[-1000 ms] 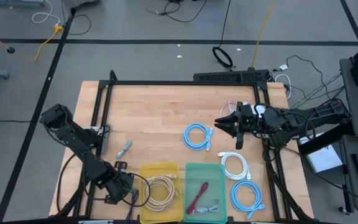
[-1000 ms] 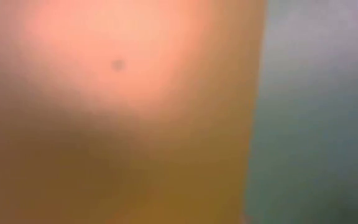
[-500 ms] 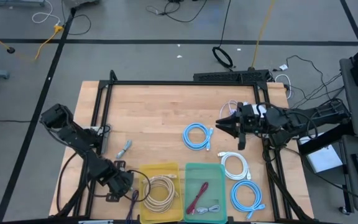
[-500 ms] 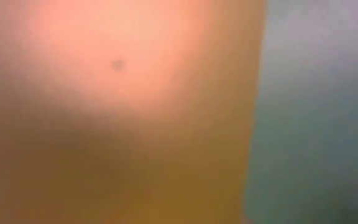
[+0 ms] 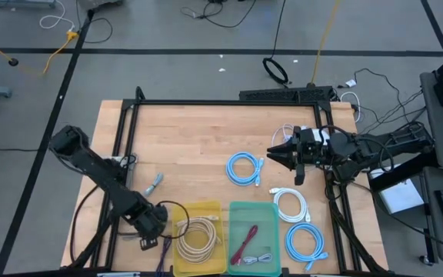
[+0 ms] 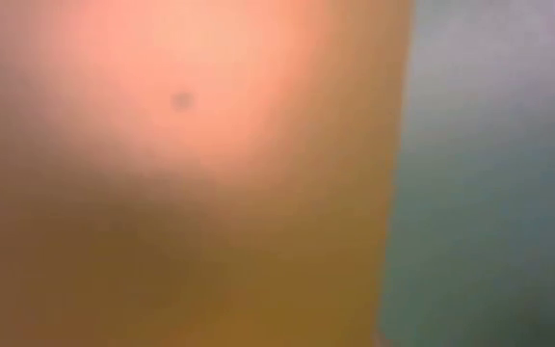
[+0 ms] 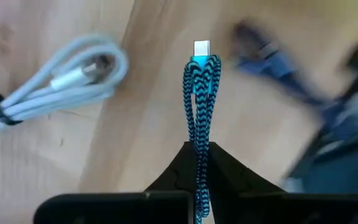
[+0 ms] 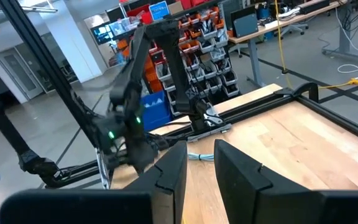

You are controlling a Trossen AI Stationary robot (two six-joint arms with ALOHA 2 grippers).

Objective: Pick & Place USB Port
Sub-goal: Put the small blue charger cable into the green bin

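A blue-and-black braided USB cable [image 7: 199,93] with a silver plug [image 7: 201,48] sticks out past my left gripper [image 7: 197,146], which is shut on it. In the high view that gripper [image 5: 151,221] stands near the table's front left, beside the yellow bin [image 5: 198,206]. A dark strand [image 5: 164,245] shows between it and the near edge. A grey bundled cable [image 7: 55,87] lies on the wood close by. My right gripper [image 5: 271,154] waits over the table's right half, fingers a little apart [image 8: 201,158] with nothing between them. My left gripper pinches the braided cable between its two fingers, at a folded stretch [image 7: 199,140] where two strands run side by side. The strands lie along the fingers and reach out ahead of the tips, plug end foremost. Whether the cable is clear of the table cannot be told.
The yellow bin holds a beige coil; a green bin [image 5: 252,205] beside it holds red and grey cables. Blue coils [image 5: 243,168] [image 5: 308,242] and a white coil [image 5: 291,204] lie on the right. A black frame [image 5: 221,102] edges the table. The low view is blocked by the bins.
My left gripper has turned but has barely moved from its place.
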